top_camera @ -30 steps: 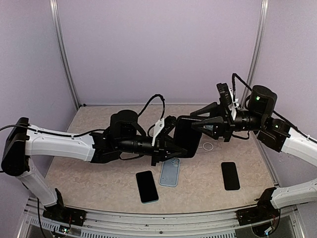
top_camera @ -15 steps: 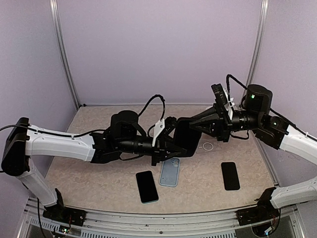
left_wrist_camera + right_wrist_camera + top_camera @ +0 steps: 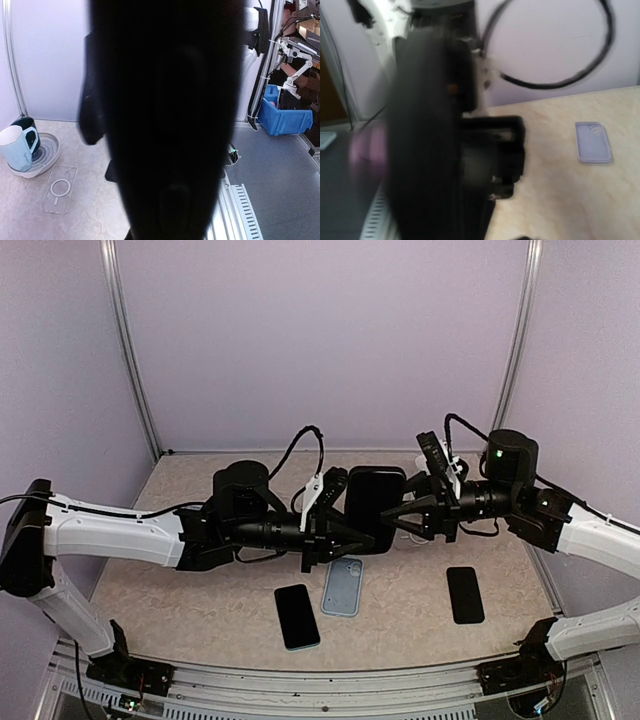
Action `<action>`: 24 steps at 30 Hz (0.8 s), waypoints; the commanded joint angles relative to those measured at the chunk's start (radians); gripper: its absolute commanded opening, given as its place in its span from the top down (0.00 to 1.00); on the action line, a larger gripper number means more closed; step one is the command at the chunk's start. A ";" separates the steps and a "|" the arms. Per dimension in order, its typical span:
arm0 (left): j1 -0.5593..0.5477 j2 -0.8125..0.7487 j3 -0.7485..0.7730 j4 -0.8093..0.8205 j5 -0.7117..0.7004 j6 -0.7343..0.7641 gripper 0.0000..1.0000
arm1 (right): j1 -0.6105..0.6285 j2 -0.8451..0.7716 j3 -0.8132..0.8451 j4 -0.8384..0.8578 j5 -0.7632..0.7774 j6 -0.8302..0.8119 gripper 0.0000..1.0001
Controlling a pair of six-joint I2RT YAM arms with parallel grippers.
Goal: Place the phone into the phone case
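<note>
Phone (image 3: 373, 502), black and upright with its broad face toward the overhead camera, is off the counter (image 3: 200, 590), in the air above and just behind the blue case (image 3: 342, 588). The left end effector (image 3: 345, 531) reaches in from the left of the blue case and holds the phone clamped by its lower left edge. In the left wrist view the phone (image 3: 165, 120) fills the middle of the picture as a dark slab.

The right end effector (image 3: 398, 518) comes in from the right of the blue case, its fingers spread wide and pointing at the phone's right edge. Whether they touch the phone cannot be told. The right wrist view is blurred: it shows the phone (image 3: 422, 150) edge-on as a dark vertical band.

The blue case lies flat on the counter, camera cutout at its far end, and nothing is in it. A second phone (image 3: 297, 616) lies flat just to the left of the blue case and slightly nearer the arm bases. A third phone (image 3: 465, 594) lies flat well to the right of the blue case.

The left wrist view also shows a clear case (image 3: 59, 189) with a ring on its back, flat on the counter, and a mug (image 3: 15, 147) standing in a bowl (image 3: 42, 162) near it.
</note>
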 commanded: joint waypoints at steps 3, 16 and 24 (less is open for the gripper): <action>-0.005 -0.010 0.029 0.080 0.021 -0.031 1.00 | -0.006 0.042 0.015 0.117 -0.052 0.098 1.00; 0.215 -0.025 -0.013 -0.188 -0.386 -0.360 0.01 | -0.250 0.224 -0.003 -0.466 0.041 0.352 1.00; 0.240 0.056 0.030 -0.327 -0.434 -0.413 0.01 | -0.274 0.381 -0.094 -0.419 0.005 0.382 1.00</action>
